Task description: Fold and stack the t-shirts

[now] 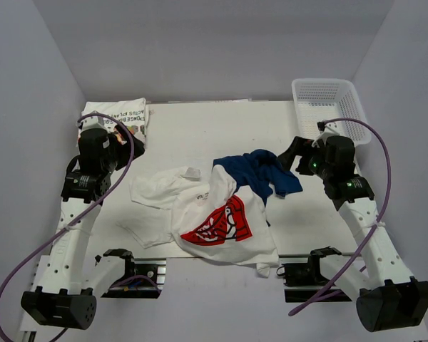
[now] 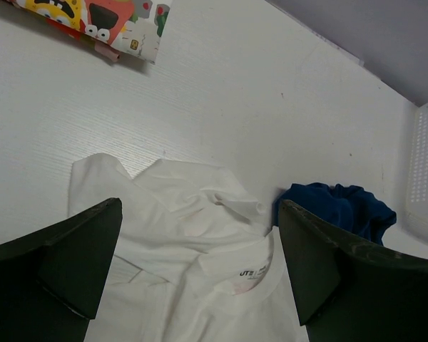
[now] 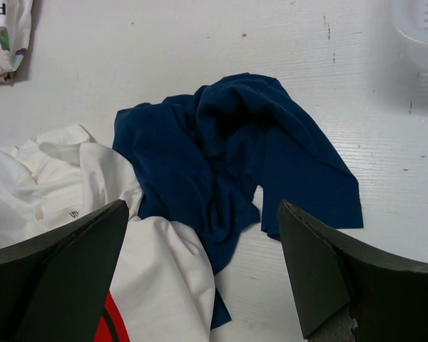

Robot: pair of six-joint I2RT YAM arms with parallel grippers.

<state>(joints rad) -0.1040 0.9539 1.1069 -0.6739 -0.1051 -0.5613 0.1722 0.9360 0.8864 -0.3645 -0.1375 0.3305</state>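
Navy tee [image 1: 260, 173] lies crumpled (touching the red-graphic tee [image 1: 225, 224]) on the table [image 1: 200, 128].

White perforated arm links [image 1: 70, 239], black joints [image 1: 93, 151], purple cables [image 1: 387, 174], dark pincer fingers [image 2: 64, 263]

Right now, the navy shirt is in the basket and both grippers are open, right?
Not quite. The navy shirt lies crumpled on the table, outside the basket, as the top view shows. The left gripper and right gripper are indeed both open.
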